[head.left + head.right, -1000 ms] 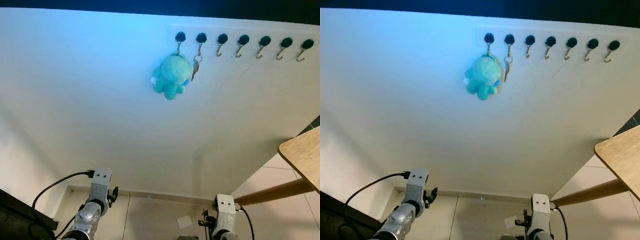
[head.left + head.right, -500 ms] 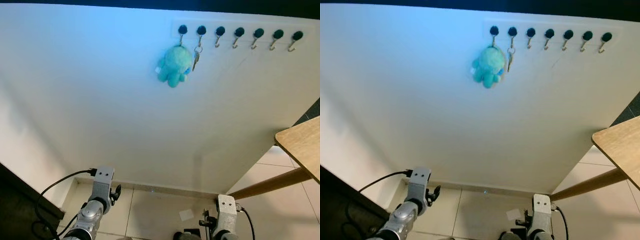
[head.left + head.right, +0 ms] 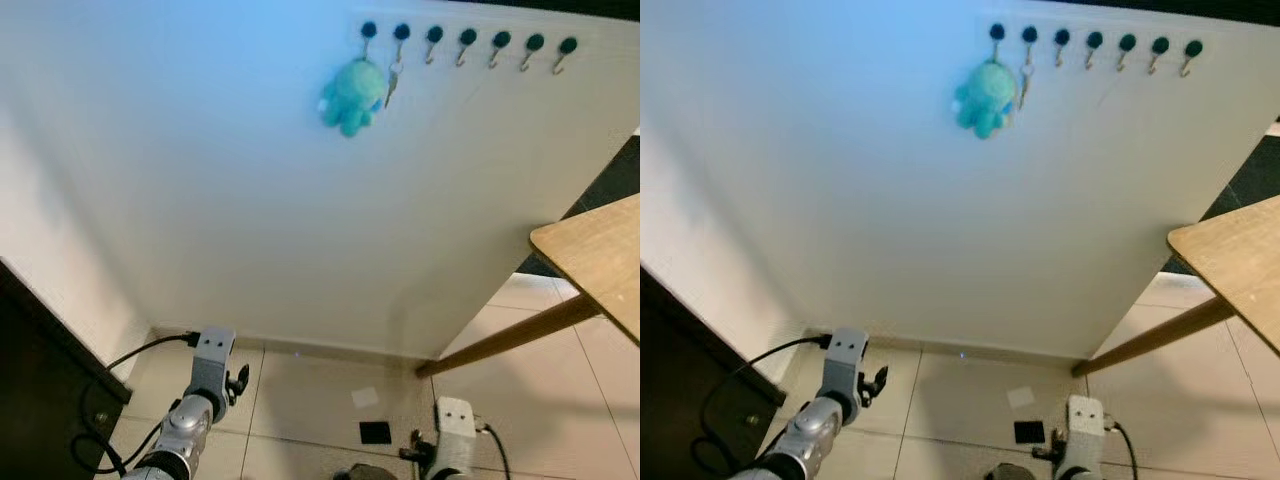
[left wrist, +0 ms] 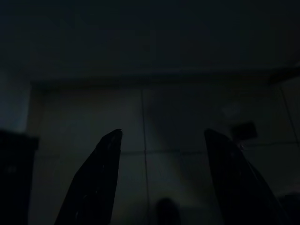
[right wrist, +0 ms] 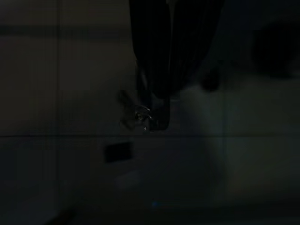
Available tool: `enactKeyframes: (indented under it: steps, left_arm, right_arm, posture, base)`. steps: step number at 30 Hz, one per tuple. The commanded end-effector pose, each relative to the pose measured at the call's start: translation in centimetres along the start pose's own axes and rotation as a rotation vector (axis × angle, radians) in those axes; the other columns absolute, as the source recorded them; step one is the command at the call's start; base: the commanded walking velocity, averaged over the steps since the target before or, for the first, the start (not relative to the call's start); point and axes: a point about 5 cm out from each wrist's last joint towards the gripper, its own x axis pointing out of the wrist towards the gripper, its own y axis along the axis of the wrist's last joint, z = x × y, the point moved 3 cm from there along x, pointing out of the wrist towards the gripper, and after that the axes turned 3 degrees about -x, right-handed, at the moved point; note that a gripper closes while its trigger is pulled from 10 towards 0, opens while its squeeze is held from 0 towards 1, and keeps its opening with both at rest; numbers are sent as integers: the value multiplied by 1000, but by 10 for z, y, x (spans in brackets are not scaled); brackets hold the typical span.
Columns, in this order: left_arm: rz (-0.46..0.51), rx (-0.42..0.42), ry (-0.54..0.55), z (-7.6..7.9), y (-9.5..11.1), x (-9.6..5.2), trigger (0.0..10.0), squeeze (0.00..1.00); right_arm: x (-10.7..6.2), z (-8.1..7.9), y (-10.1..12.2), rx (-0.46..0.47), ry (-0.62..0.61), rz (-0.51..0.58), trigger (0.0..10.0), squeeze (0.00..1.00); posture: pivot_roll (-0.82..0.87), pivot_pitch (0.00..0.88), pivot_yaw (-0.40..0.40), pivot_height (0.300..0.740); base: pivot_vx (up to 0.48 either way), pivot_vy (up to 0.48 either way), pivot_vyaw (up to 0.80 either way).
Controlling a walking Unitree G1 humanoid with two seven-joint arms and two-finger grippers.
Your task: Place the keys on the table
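Wall (image 3: 250, 200): plain white, tinted pale blue toward its upper part.
Hooks (image 3: 467, 45): a row of seven, each with a black round cap and a brass-coloured hook.
Plush toy (image 3: 350, 96): turquoise, one small white tag at its side.
Keys (image 3: 392, 82): silver metal on a silver ring.
Counter (image 3: 595, 265): light tan wood grain on top; leg in the same tan wood.
Floor (image 3: 320, 395): beige tiles with thin darker grout lines; one small black square (image 3: 375, 432) and one small white scrap (image 3: 366, 397) lying on it.
Cabinet (image 3: 40, 390): dark brown, near black.
Arms: silver-grey, with black cable (image 3: 135, 352) at the left arm.
Left hand (image 4: 161, 183): black fingers, in the dark wrist view.
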Motion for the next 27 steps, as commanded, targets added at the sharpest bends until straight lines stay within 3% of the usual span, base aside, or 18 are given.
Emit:
enactKeyframes:
  steps: [1, 14, 17, 20, 27]
  left_arm:
    - [-16, 6, -13, 1, -5, -2, 10000, 0]
    - [-30, 27, -97, 14, -8, -1, 10000, 0]
    - [-32, 53, -111, 16, -8, -1, 10000, 0]
    - [-32, 54, -108, 16, -8, -1, 10000, 0]
    - [-33, 35, -80, 12, -9, -1, 10000, 0]
  right_arm:
    - [-1, 7, -3, 4, -20, -13, 10000, 0]
    - [-3, 8, -7, 15, -26, -22, 10000, 0]
    - [-3, 8, -8, 14, -29, -23, 10000, 0]
    - [-3, 8, -8, 14, -29, -23, 10000, 0]
    - [-3, 8, -8, 11, -27, -25, 10000, 0]
  posture:
    - [40, 35, -5, 740]
    - [35, 34, -3, 740]
    - [34, 34, -3, 740]
    - [34, 34, -4, 740]
    - [37, 35, -7, 740]
  base:
    - [-266, 0, 0]
    - [0, 0, 0]
    - [0, -415, 0]
    - [0, -480, 0]
    - [0, 0, 0]
